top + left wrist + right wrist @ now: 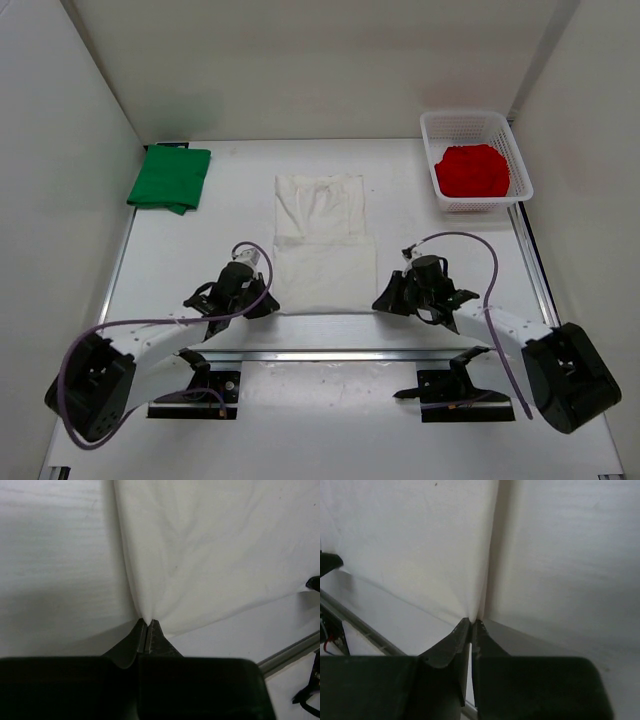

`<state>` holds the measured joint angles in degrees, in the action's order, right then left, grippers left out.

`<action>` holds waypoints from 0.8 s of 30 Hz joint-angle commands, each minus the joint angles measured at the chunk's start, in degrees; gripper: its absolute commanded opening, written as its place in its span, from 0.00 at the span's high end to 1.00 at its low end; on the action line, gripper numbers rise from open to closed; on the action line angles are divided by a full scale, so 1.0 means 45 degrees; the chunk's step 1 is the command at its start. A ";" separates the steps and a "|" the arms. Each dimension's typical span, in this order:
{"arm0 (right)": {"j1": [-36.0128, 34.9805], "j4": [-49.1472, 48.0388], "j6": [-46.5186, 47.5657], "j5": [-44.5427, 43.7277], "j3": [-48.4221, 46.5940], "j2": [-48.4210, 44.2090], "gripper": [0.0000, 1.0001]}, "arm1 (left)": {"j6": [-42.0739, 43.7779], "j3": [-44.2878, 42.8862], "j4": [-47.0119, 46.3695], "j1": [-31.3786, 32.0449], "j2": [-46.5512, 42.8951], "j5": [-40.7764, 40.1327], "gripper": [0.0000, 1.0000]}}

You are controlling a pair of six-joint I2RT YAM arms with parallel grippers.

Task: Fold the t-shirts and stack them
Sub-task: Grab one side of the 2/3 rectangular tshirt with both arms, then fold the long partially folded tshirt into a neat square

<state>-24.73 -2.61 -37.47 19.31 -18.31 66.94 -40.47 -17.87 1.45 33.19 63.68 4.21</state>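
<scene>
Corner of the white t-shirt pinched by the left gripper
The corner is clamped between closed fingertips, creases fanning from it; the rest is spread on the table.

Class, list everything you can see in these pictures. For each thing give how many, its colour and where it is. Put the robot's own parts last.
table: one, white, under everything
basket: one, white mesh, far right corner
green t-shirt: one, bright green, folded, far left
white t-shirt: one, white, laid flat in the middle
red t-shirt: one, red, bunched inside the basket
left gripper: one, black, shut on the white t-shirt's near left corner
right gripper: one, black, shut on its near right corner
</scene>
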 commanded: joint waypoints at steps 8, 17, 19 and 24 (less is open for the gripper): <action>-0.3353 0.4308 -0.2064 -0.1947 -0.0383 -0.4445 1.00 | -0.0402 -0.0714 0.6687 0.0928 -0.5849 0.0080 1.00; 0.0843 0.3786 0.1450 -0.0075 -0.6509 0.0565 1.00 | 0.1416 -0.6569 0.4252 -0.2920 -0.1152 0.2793 1.00; 0.1467 0.3822 0.1879 0.0179 -0.8017 0.2010 1.00 | 0.1415 -0.7585 0.3743 -0.3233 0.0161 0.2621 1.00; 0.2759 0.4251 0.2293 0.1175 -1.2486 0.6913 1.00 | 0.1708 -1.0769 0.3154 -0.3800 0.4939 0.1742 1.00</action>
<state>-15.11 16.21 -30.22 21.58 -66.89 89.25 -34.44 -60.10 18.94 17.63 77.95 13.47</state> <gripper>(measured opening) 0.019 0.027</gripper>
